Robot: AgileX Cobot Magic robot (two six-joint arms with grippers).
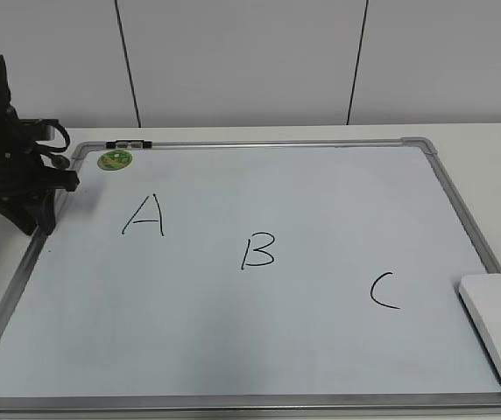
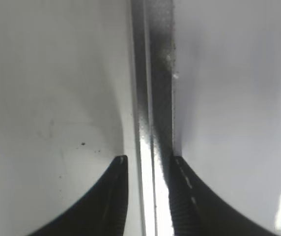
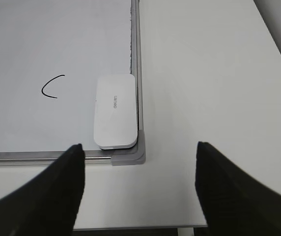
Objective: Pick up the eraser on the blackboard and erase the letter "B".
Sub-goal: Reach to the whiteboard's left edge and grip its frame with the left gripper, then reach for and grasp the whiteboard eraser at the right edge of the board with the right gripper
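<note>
The blackboard (image 1: 321, 201) is a white board with a grey frame, lying flat with black letters A, B and C on it. The letter "B" (image 1: 257, 251) is near the middle. The white eraser (image 1: 498, 328) lies on the board's near right corner, right of the "C" (image 1: 384, 291). In the right wrist view the eraser (image 3: 115, 110) lies against the frame corner. My right gripper (image 3: 140, 162) is open and empty over bare table just short of that corner. My left gripper (image 2: 149, 167) straddles the board's left frame (image 2: 153, 73), its fingers close against it.
A round green magnet (image 1: 115, 159) sits at the board's far left corner, with a small black and silver clip (image 1: 130, 143) on the top frame beside it. White table (image 3: 204, 73) lies to the right of the board. A white wall stands behind.
</note>
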